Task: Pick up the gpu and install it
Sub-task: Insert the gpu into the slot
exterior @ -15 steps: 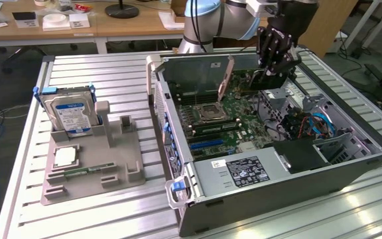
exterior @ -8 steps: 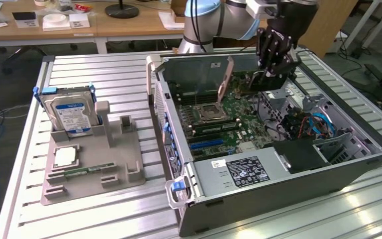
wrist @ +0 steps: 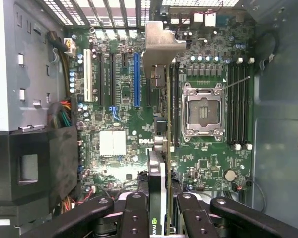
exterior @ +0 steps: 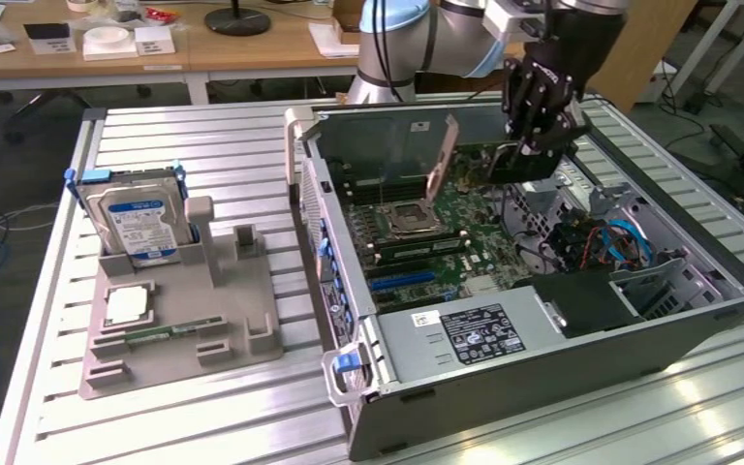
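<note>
You have the gripper [wrist: 161,208] clamped on the gpu [wrist: 158,54], held edge-on above the motherboard [wrist: 114,99] near its blue slot [wrist: 137,79]; any tilt or offset on descent risks the card edge striking motherboard components.

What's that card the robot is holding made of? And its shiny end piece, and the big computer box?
The gpu looks like a thin green circuit board, probably fibreglass plastic, carrying a matte black block, plastic or metal. Its end bracket looks like bare metal: silvery, dull shine, bent edges. The computer case seems sheet metal, painted dark outside, plain grey inside.
</note>
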`<control>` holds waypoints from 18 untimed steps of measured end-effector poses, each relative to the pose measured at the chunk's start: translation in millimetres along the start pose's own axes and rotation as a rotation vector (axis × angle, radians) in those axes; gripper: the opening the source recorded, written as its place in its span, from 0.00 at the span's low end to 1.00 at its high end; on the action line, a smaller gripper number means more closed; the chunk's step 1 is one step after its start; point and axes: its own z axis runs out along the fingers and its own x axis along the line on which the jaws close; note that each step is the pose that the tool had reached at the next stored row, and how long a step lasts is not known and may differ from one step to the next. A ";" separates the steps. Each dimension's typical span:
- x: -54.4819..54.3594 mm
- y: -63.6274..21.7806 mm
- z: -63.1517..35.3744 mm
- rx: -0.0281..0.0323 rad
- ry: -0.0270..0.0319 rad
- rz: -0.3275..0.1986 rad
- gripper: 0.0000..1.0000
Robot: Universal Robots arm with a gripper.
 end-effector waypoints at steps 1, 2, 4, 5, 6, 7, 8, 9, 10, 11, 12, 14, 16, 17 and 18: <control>0.8 0.1 0.0 0.0000 0.0000 0.000 0.27; 1.4 0.3 0.0 0.0000 0.0001 0.000 0.27; 2.7 1.5 0.2 0.0000 0.0000 0.000 0.27; 3.4 2.6 0.2 0.0001 0.0001 0.000 0.27; 4.0 3.8 0.3 0.0000 0.0001 0.000 0.27; 4.6 5.2 0.4 0.0000 0.0001 0.000 0.27; 4.9 6.5 0.6 0.0000 -0.0001 0.000 0.27; 5.0 7.8 0.8 0.0000 0.0000 0.000 0.27; 5.1 9.1 0.8 0.0000 0.0002 0.000 0.27; 5.2 10.6 0.9 0.0000 0.0002 0.000 0.27; 5.3 12.2 1.0 0.0001 0.0001 0.000 0.27; 5.5 16.1 1.2 0.0002 0.0001 0.000 0.27; 5.5 18.6 1.3 0.0005 0.0000 0.000 0.27; 5.5 19.2 1.3 0.0006 0.0000 0.000 0.27; 5.5 19.8 1.3 0.0008 -0.0001 0.000 0.27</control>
